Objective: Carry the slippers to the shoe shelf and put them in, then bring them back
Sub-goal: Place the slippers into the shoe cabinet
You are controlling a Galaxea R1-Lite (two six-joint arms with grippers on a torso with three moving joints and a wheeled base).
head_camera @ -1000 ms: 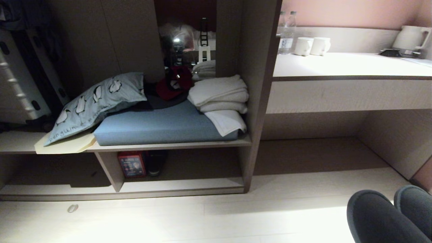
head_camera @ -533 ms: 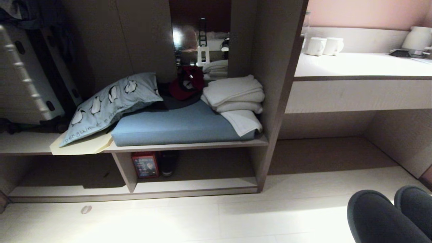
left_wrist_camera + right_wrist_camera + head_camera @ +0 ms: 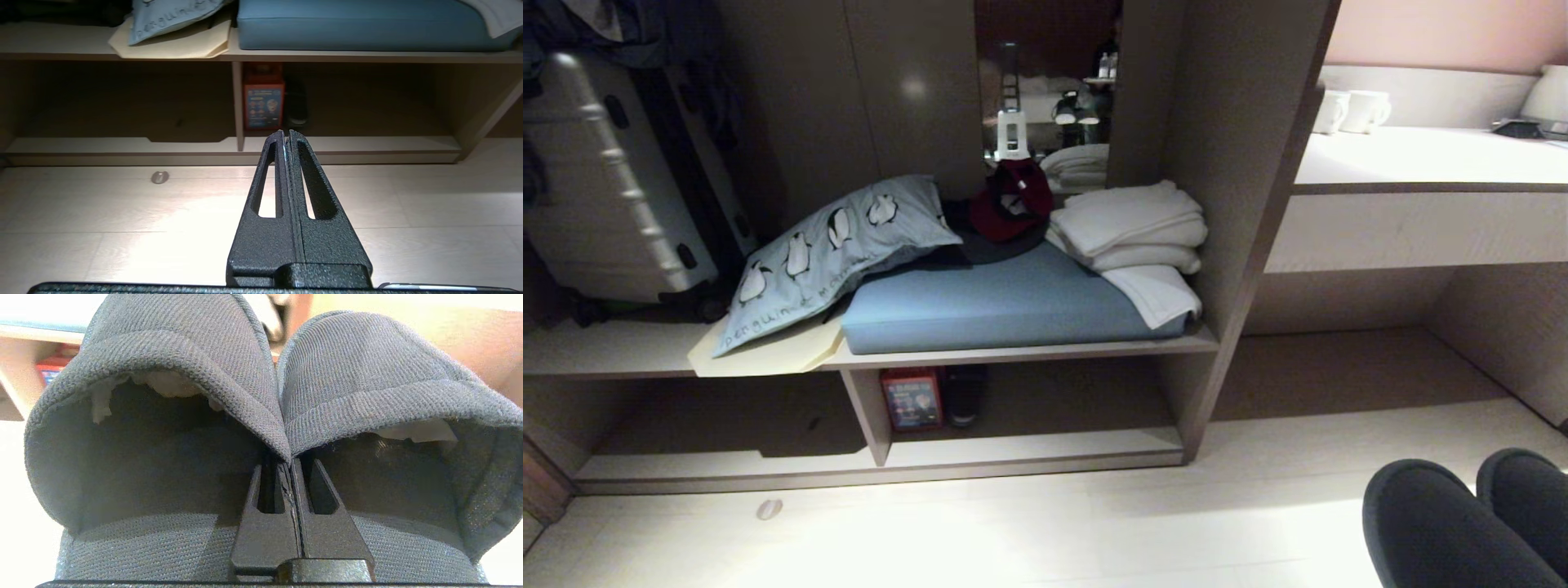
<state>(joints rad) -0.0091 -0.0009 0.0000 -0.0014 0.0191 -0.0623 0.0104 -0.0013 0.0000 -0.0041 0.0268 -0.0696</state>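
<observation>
We pinch the soft, light slippers (image 3: 261,416) by their touching rims in our right gripper (image 3: 291,465), at five o'clock.

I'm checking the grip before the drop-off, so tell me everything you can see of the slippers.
The slippers are a closed-toe pair in grey-blue ribbed fabric, near-black in shadow, with a lighter lining showing inside. They sit side by side, inner walls pressed together, and the right end effector is shut on those two walls. In the head view their toes show at the lower right, above the pale floor.
</observation>
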